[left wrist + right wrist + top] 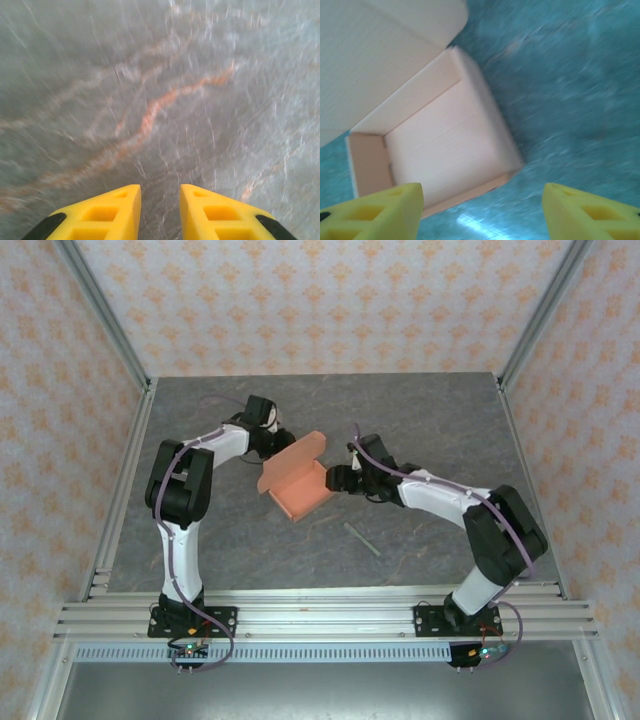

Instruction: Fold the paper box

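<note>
The paper box [303,490] is a small salmon-orange open box on the grey table, with its lid flap [292,457] standing up at its far-left side. In the right wrist view the paper box [445,145] lies just ahead with its pale inside showing. My right gripper [340,478] is at the box's right side; its jaws [482,192] are open wide with nothing between them. My left gripper [277,440] is behind the lid flap. Its yellow fingers [160,192] stand a little apart over bare marble and hold nothing.
A thin greenish stick [362,539] lies on the table in front of the box, towards the right arm. Metal frame rails [120,490] and patterned walls border the table on three sides.
</note>
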You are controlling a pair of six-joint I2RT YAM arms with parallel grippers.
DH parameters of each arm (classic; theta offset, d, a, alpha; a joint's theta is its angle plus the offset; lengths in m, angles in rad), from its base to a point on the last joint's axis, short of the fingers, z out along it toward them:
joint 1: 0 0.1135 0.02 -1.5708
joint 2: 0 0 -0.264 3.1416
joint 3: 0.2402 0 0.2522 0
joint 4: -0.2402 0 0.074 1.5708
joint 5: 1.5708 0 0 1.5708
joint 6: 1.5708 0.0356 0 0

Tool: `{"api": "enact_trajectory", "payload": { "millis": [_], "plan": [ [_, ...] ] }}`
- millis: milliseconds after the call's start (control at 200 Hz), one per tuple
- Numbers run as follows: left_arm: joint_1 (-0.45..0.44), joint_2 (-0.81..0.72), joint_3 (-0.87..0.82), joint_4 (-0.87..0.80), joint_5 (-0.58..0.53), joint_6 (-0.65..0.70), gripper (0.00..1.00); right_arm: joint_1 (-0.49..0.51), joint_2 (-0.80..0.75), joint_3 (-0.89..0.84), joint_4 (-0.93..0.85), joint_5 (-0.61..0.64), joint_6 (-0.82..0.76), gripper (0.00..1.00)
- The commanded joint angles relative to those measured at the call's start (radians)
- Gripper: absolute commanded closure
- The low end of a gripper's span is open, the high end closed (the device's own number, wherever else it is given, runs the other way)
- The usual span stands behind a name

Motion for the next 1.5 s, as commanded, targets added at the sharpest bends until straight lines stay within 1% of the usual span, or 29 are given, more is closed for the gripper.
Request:
{"api": "enact_trajectory", "payload": {
  "millis": [0, 90, 205, 255, 270, 325, 631, 796, 976, 1181, 1331, 1496],
  "plan": [
    [0.033, -0.058, 0.029, -0.066, -0.08, 0.055, 0.69, -0.022, 0.012, 0.066, -0.082, 0.085, -0.23, 0.37],
    [0.048, -0.097, 0.007, -0.066, -0.094, 0.057, 0.65, -0.023, 0.06, 0.108, -0.088, 0.045, -0.318, 0.4],
    [0.057, -0.158, -0.043, -0.06, -0.125, 0.065, 0.64, -0.013, 0.122, 0.147, -0.076, 0.009, -0.343, 0.45],
    [0.059, -0.172, -0.07, -0.056, -0.137, 0.069, 0.63, 0.0, 0.141, 0.153, -0.062, 0.01, -0.35, 0.47],
    [0.059, -0.203, -0.077, -0.055, -0.14, 0.069, 0.63, 0.005, 0.145, 0.154, -0.056, 0.012, -0.354, 0.47],
    [0.062, -0.237, -0.108, -0.044, -0.15, 0.068, 0.63, 0.021, 0.164, 0.153, -0.033, 0.03, -0.356, 0.48],
    [0.082, -0.362, -0.208, -0.035, -0.16, 0.078, 0.63, 0.046, 0.246, 0.175, 0.058, 0.063, -0.343, 0.6],
    [0.085, -0.401, -0.232, -0.04, -0.16, 0.087, 0.63, 0.054, 0.284, 0.199, 0.056, 0.104, -0.355, 0.66],
    [0.085, -0.428, -0.25, -0.054, -0.168, 0.103, 0.63, 0.065, 0.319, 0.235, 0.033, 0.131, -0.376, 0.71],
    [0.085, -0.446, -0.264, -0.061, -0.175, 0.115, 0.64, 0.083, 0.345, 0.27, -0.017, 0.217, -0.398, 0.78],
    [0.085, -0.456, -0.275, -0.06, -0.174, 0.119, 0.64, 0.09, 0.357, 0.272, -0.042, 0.265, -0.395, 0.81],
    [0.086, -0.467, -0.281, -0.064, -0.176, 0.123, 0.64, 0.1, 0.361, 0.268, -0.068, 0.347, -0.393, 0.84]
  ]
}}
